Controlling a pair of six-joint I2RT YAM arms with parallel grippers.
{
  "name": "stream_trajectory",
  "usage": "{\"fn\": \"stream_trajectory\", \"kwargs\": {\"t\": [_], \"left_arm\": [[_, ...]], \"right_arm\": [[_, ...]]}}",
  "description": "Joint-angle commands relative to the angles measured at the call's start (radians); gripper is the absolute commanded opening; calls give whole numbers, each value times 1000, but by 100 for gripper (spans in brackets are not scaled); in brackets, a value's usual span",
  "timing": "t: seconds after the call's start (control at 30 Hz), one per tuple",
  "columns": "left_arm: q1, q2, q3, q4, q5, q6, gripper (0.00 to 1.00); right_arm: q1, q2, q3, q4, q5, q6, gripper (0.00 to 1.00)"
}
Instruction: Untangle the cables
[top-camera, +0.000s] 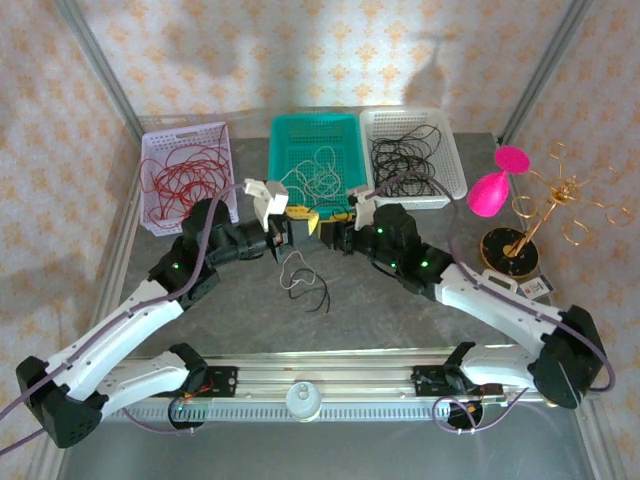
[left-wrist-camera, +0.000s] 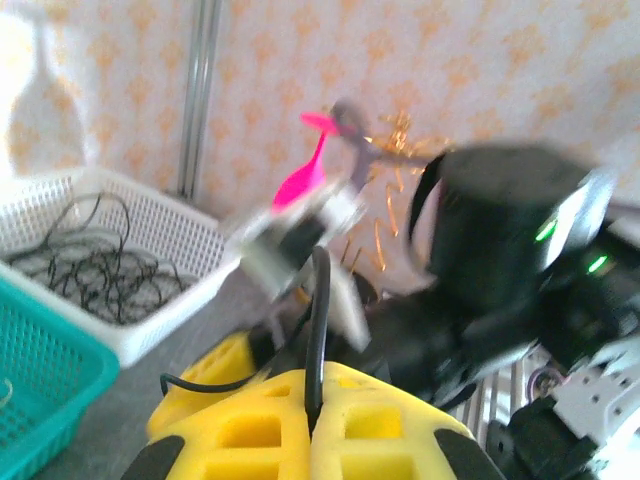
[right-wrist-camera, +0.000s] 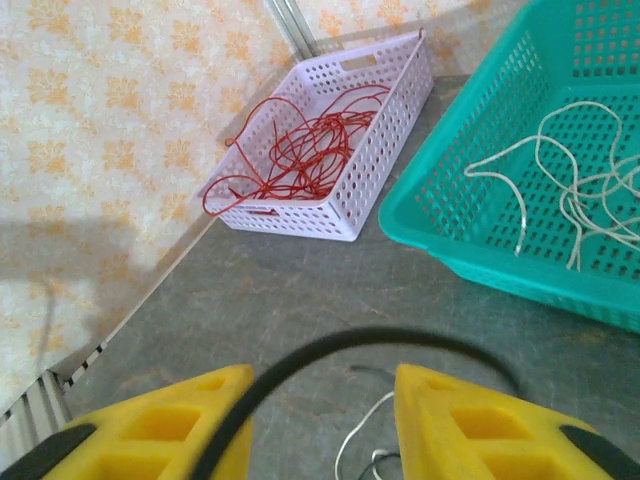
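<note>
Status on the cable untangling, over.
Left gripper shut on black cable. Right gripper open, the cable arcing across its gap. White cable loose on table below. Nothing in the way.

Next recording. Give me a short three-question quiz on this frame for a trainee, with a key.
1. True or false: the teal basket is empty.
2. Which basket holds black cables? A lavender, B teal, C white.
3. Fill in: the cable pinched in the left hand is ___.
Key: 1 false, white cables lie in it; 2 C, the white basket; 3 black.
</note>
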Motion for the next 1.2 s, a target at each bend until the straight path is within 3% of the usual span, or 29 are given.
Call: {"fn": "stream_trajectory", "kwargs": {"t": [0.0, 0.17, 0.47, 0.73, 0.83, 0.97, 1.03, 1.17], "left_arm": [[-11, -2, 86, -58, -34, -38, 0], [-16, 19, 217, -112, -55, -42, 0], [-15, 23, 377, -162, -103, -22, 0], [-16, 31, 431, -223, -197, 9, 0], [-16, 34, 422, -242, -210, 10, 0], [-16, 37, 377, -248, -177, 16, 0], [-15, 35, 348, -245, -151, 29, 0], [-16, 21, 289, -218, -110, 21, 0]], "right_arm": [[12, 27, -28, 187, 54, 60, 43], [12, 83, -68, 254, 159, 104, 39], [11, 139, -138, 285, 262, 130, 5], [-14, 24, -225, 184, 279, 123, 3], [-47, -68, -227, 63, 226, 74, 20], [-87, -228, -179, -74, 209, -28, 60], [-92, -286, -130, -110, 146, -100, 70], [-94, -334, -48, -78, -183, -234, 77]]}}
